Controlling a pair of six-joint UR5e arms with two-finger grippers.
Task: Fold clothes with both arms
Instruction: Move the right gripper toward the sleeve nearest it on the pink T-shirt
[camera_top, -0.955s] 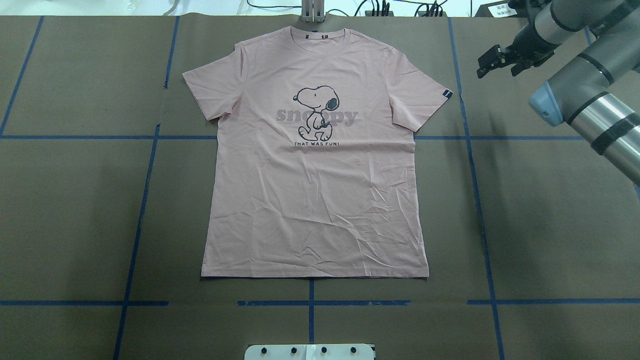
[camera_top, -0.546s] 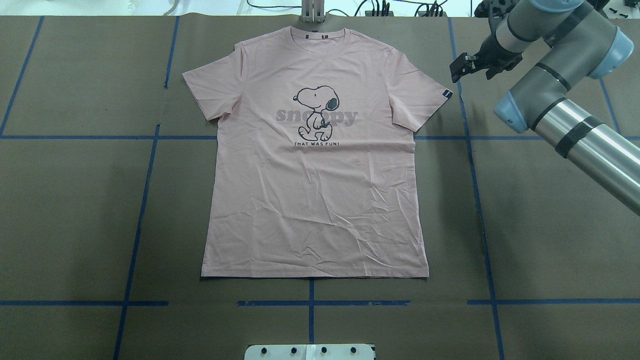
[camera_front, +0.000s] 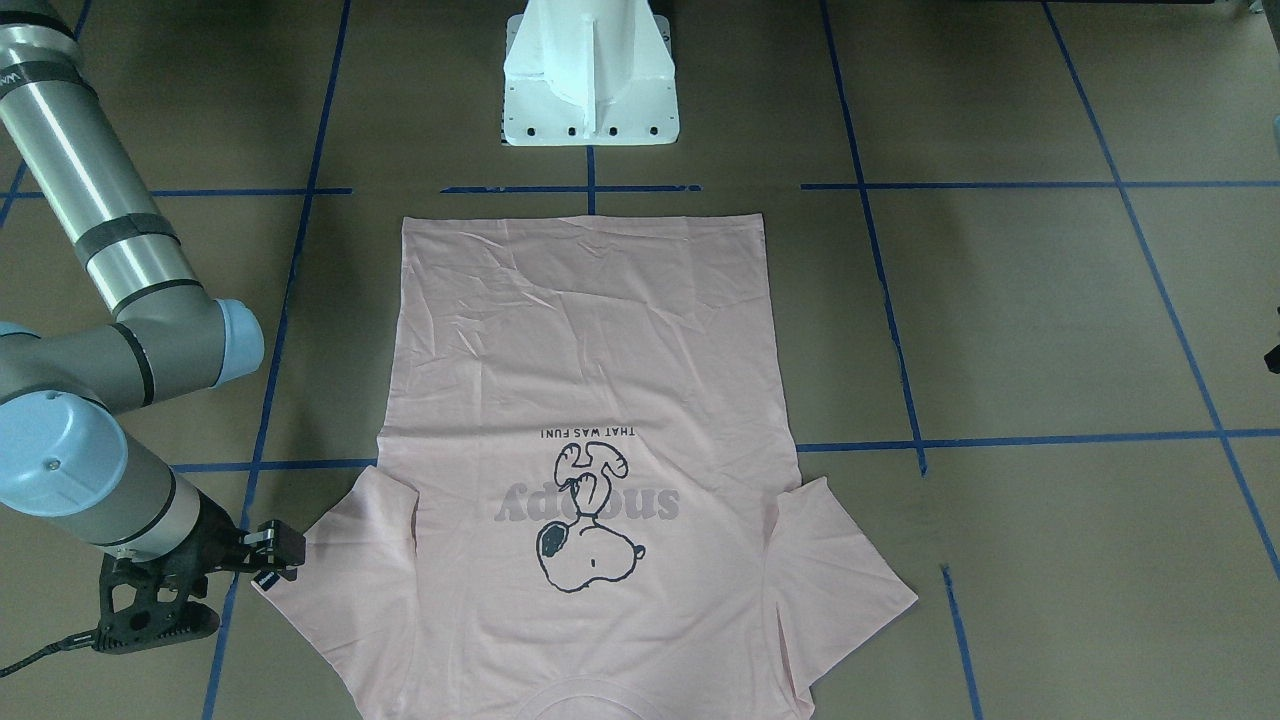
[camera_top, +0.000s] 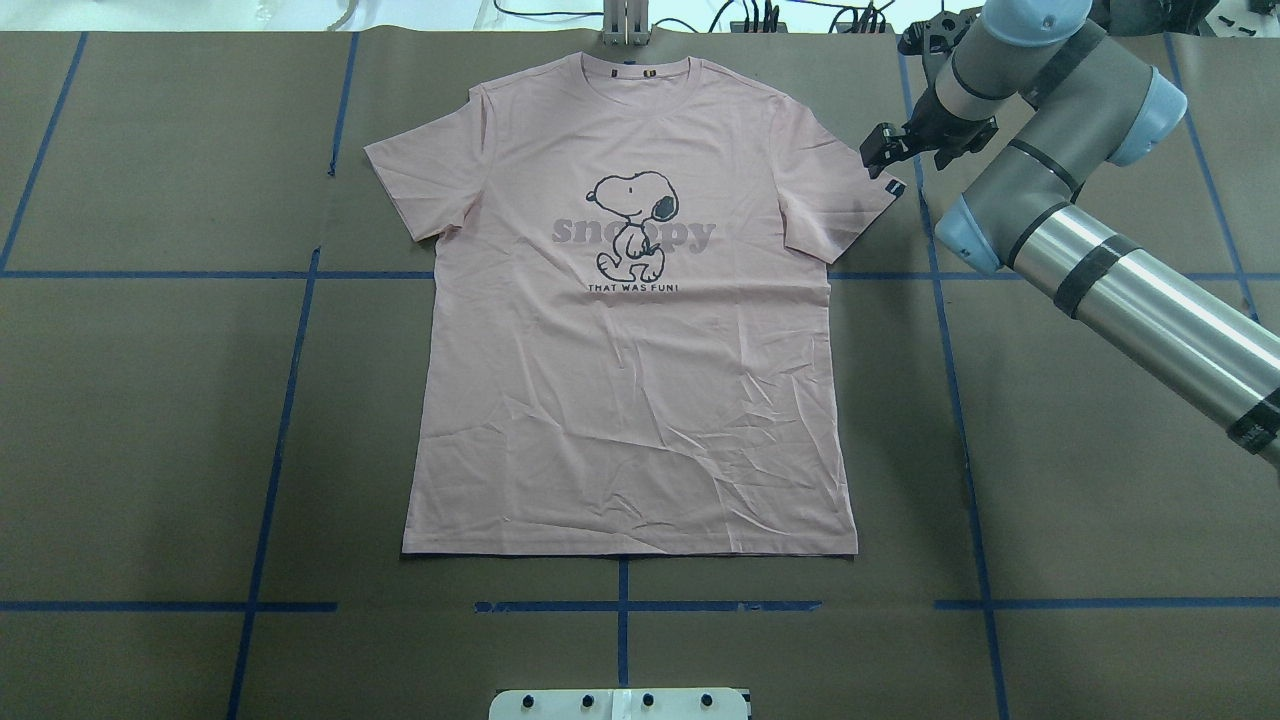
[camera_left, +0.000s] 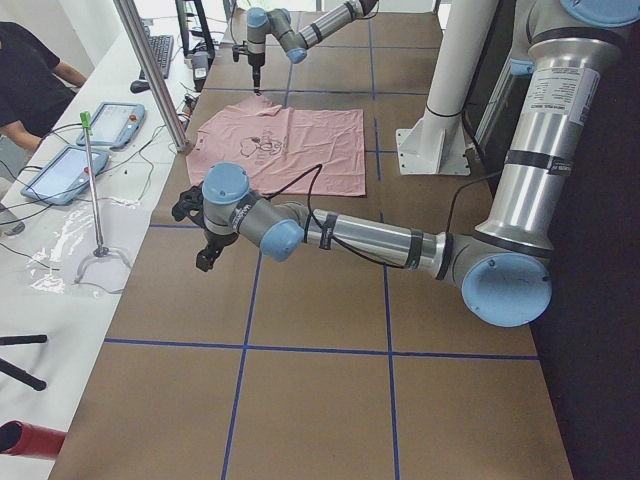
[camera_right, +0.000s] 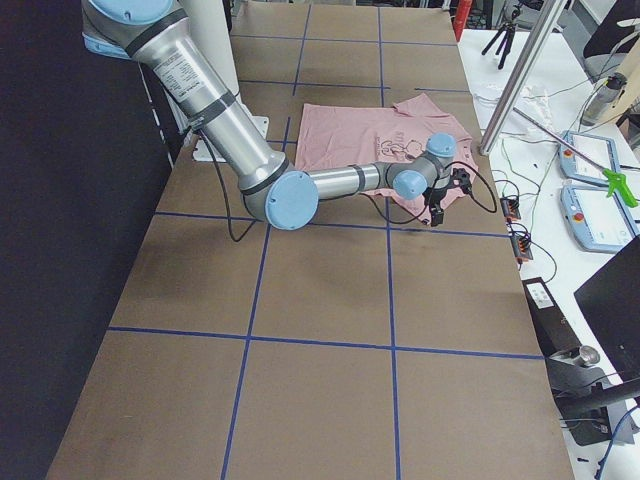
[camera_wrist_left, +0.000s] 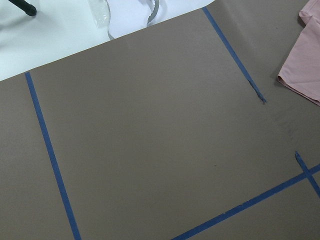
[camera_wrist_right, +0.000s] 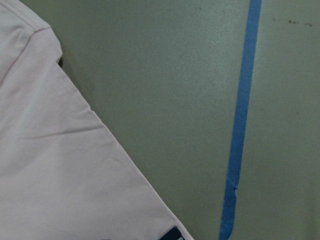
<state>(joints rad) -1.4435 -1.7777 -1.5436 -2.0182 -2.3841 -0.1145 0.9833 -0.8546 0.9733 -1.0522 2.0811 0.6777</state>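
The brown-papered table (camera_top: 150, 400), crossed with blue tape lines (camera_top: 285, 400), filled most of the room in front of me. A pale pink T-shirt (camera_top: 630, 400) lay flat near its middle, print side up, with the hem toward the robot's base and the collar at the far edge. The right arm (camera_top: 1120, 290) stretched in from its side. The left arm (camera_left: 370, 238) was raised, well apart from the shirt. The right gripper (camera_top: 875, 158) hung at the tip of the nearer sleeve, but I could not tell how wide its jaws stood. The left gripper (camera_left: 204, 255) hung over bare paper, and I could not make out its opening either. A small dark sleeve tag (camera_top: 895, 187) sat just beside the right gripper.
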